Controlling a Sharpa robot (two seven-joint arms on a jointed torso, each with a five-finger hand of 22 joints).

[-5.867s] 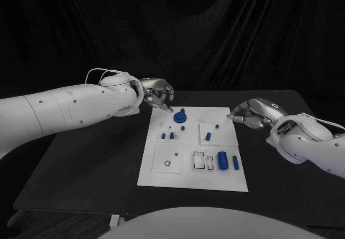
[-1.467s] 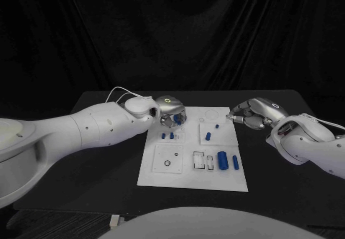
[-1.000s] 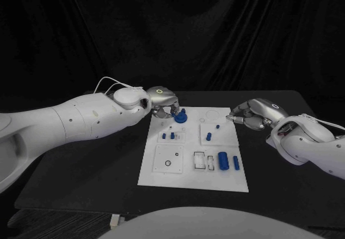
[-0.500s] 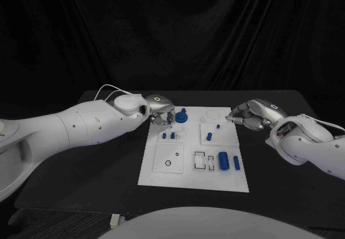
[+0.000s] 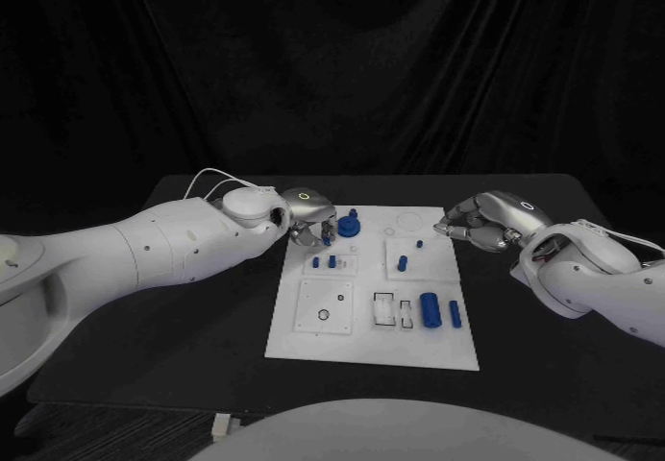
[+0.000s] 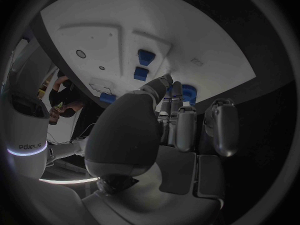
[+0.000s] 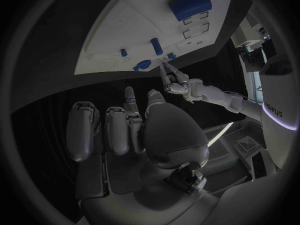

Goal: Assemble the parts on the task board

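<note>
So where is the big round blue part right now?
In the head view the round blue part stands at the far left corner of the white board, right beside the left hand.

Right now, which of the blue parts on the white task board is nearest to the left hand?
The small blue part at the left hand's fingertips; the silver left hand is right beside it, while the other blue parts lie farther from the hand.

You get a dim scene against a black backdrop, where the black desk [image 5: 181, 317] swallows almost all shadow. Light from above makes the task board [image 5: 372, 341] the brightest surface and puts a small glint on the left hand [image 5: 310, 215]. Both wrist views bend the board's edges and darken toward their rims.
</note>
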